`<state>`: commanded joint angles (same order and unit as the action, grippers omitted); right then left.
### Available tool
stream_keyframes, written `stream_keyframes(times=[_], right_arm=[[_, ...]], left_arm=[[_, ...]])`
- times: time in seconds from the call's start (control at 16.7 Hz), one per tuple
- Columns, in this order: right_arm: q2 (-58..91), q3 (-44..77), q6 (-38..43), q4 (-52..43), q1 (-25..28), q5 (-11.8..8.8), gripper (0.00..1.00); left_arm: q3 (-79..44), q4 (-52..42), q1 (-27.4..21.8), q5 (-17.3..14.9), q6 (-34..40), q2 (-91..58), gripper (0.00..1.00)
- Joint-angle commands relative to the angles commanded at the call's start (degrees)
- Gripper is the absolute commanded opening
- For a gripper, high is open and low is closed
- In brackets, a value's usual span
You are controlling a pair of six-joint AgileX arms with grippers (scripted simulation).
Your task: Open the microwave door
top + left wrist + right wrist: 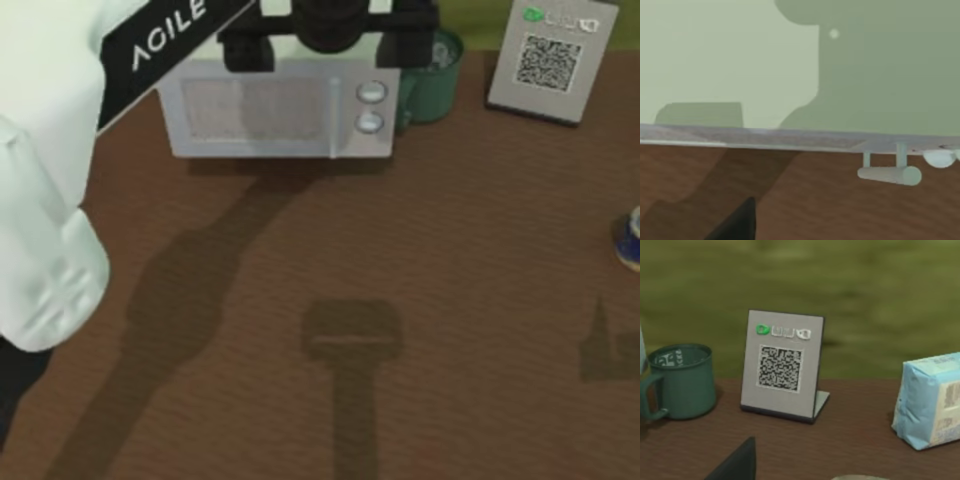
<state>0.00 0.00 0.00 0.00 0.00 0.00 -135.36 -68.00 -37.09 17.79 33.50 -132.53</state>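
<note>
The white microwave stands at the table's back, left of centre. Its door with the grey mesh window lies flush with the front, beside the two silver knobs. My left gripper hangs over the microwave's top, just behind the front edge, touching nothing. In the left wrist view the pale bar handle sticks out from the door's front edge, well to the side of my one visible fingertip. The fingers stand wide apart and hold nothing.
A green mug stands right of the microwave, and a QR sign farther right. A blue and white object is at the right edge. My parked right gripper faces the mug, sign and a pale blue packet.
</note>
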Motion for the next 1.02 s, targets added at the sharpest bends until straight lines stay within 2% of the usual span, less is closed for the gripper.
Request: stream_keyframes(times=[0.3, 0.54, 1.02], right_arm=[[0.0, 0.0, 0.0, 0.0, 0.0, 0.0, 1.00], [0.0, 0.0, 0.0, 0.0, 0.0, 0.0, 1.00], [0.0, 0.0, 0.0, 0.0, 0.0, 0.0, 1.00]], left_arm=[[4.0, 9.3, 2.0, -0.9, -1.9, -4.4, 1.00], [4.3, 10.0, 2.2, -1.0, -2.1, -4.9, 1.00], [4.3, 10.0, 2.2, -1.0, -2.1, -4.9, 0.40]])
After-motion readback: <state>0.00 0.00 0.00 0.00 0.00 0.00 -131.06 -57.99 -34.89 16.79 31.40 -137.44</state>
